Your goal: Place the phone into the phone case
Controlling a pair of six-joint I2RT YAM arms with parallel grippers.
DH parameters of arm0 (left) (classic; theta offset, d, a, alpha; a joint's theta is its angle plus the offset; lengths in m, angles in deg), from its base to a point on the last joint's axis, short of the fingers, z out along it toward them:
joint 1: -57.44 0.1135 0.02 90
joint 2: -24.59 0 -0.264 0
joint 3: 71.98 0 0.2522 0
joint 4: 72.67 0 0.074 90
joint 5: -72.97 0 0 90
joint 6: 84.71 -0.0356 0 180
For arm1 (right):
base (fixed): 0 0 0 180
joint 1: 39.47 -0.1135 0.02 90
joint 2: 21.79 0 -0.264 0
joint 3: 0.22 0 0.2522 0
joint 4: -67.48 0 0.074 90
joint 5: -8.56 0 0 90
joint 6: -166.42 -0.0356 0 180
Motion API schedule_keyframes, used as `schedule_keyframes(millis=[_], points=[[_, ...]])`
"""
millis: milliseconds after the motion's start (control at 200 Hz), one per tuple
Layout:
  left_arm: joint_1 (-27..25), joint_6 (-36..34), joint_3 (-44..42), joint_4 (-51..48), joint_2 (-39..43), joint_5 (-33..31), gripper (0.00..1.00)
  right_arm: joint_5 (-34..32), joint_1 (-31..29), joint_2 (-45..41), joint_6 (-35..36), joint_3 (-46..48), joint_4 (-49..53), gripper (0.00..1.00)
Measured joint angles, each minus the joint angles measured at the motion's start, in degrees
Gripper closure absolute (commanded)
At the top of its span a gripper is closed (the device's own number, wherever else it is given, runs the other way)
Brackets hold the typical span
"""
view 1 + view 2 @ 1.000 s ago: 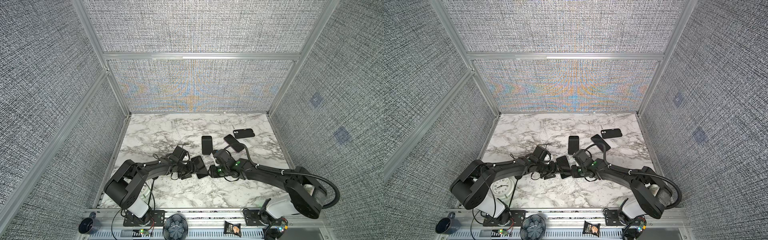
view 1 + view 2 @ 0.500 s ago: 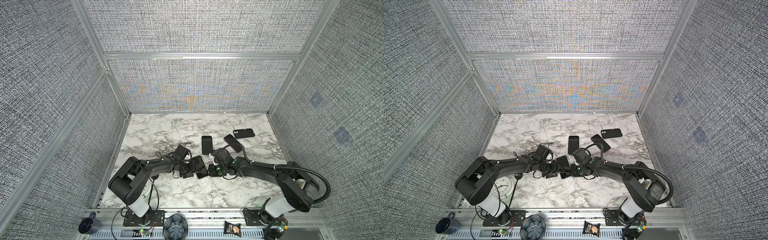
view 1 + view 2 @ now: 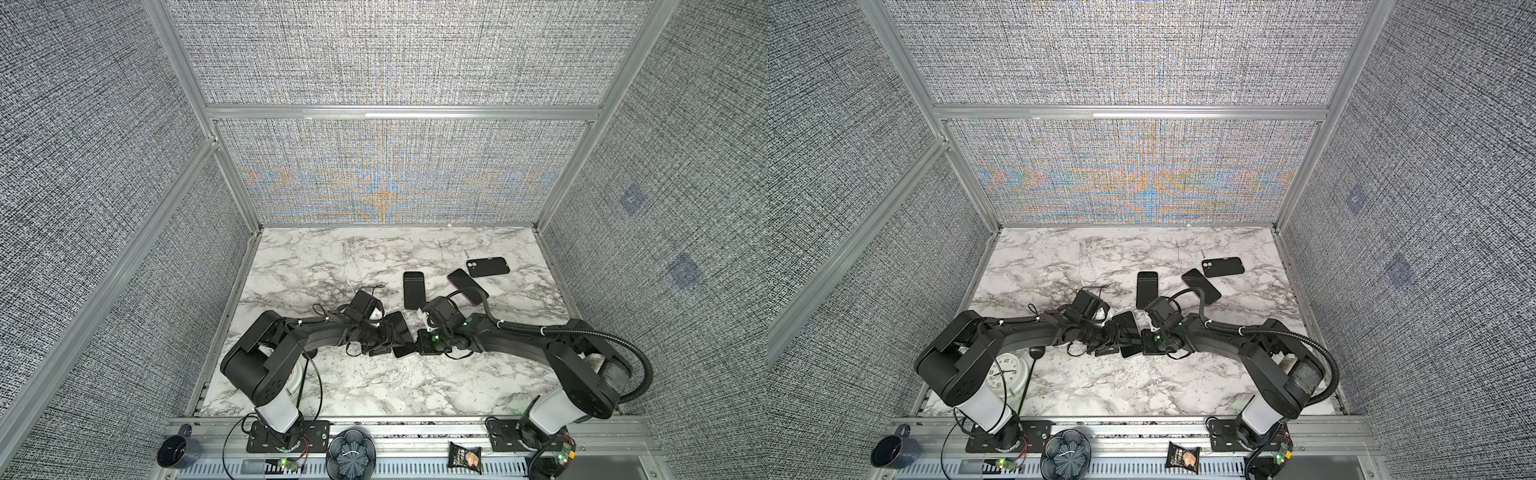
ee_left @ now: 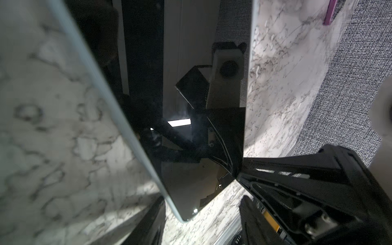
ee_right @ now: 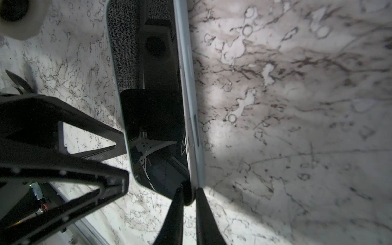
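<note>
Black phone case (image 3: 488,267) lies apart; phone (image 3: 400,328) pinched in right tool (image 5: 188,188).

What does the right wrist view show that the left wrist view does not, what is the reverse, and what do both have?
Only the right wrist view: the right gripper closed with both fingers on one end of the phone, and the slot in the phone's pale side edge. Only the left wrist view: a purple strip, probably another phone's edge, and the woven wall seen directly. Both: the phone lying roughly flat, screen up, its dark screen mirroring the rig, with the marble table behind it.
</note>
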Motion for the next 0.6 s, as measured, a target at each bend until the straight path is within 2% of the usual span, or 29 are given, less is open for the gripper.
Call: schedule_keyframes(millis=[425, 600], points=[[0.04, -0.24, -0.85, 0.94, 0.44, -0.04, 0.42, 0.48, 0.04, 0.50, 0.00, 1.29, -2.67, 0.90], [-0.07, -0.26, -1.51, 0.92, 1.57, -1.05, 0.42, -0.74, -0.37, -1.70, 1.05, 0.13, 0.79, 0.88]])
